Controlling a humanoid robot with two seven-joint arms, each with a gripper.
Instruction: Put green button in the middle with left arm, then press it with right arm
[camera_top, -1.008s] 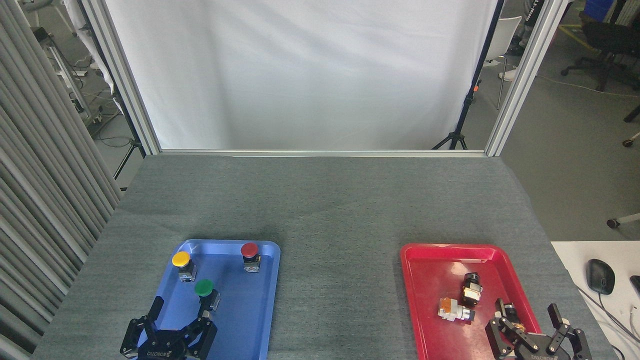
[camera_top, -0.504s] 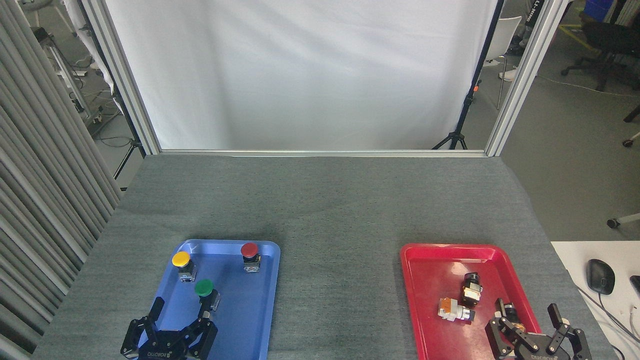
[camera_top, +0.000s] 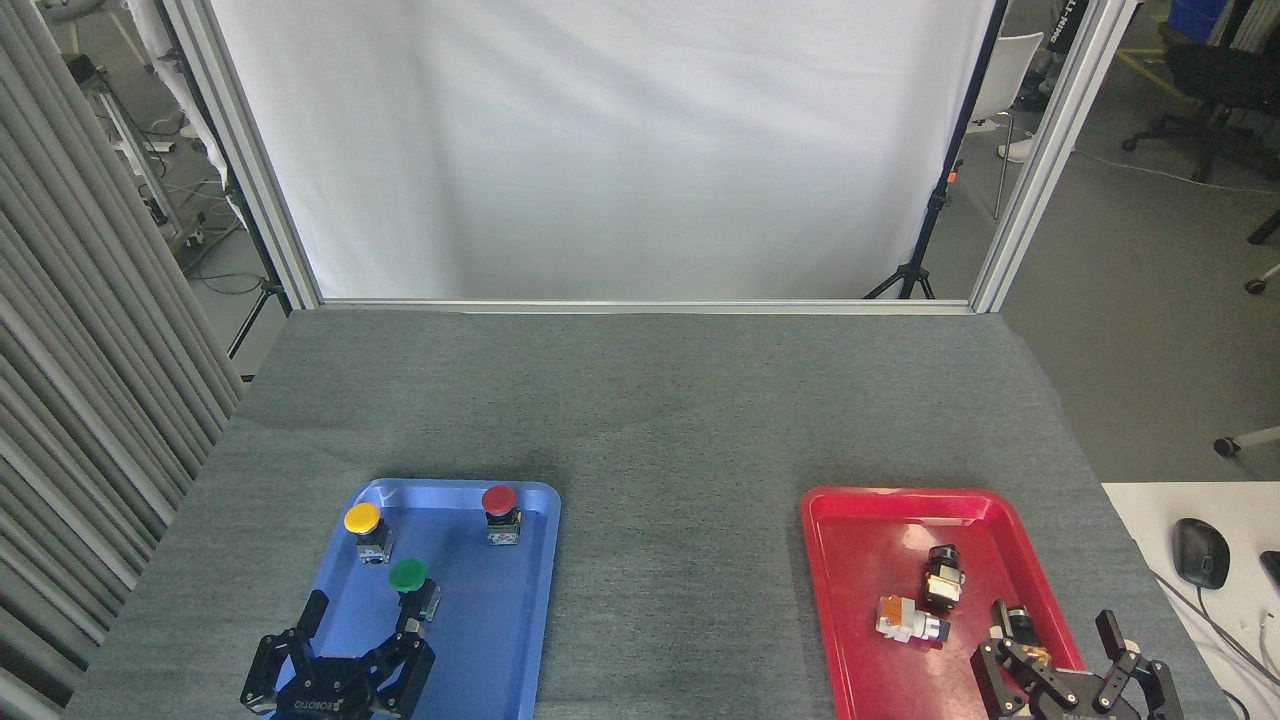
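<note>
Grey felt table, green button (camera_top: 408, 575) upright in blue tray (camera_top: 500, 640); left gripper (camera_top: 355, 640) spread, empty, near it: straddle body below cap, avoid yellow button (camera_top: 362, 519).

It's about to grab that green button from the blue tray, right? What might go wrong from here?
The green button stands close to the yellow button, so the open left gripper might bump that one while closing. The round cap overhangs a stubby body, so a poor grip could tip it over. Lifting it out, it might catch the blue tray rim before reaching the bare cloth in the middle.
</note>
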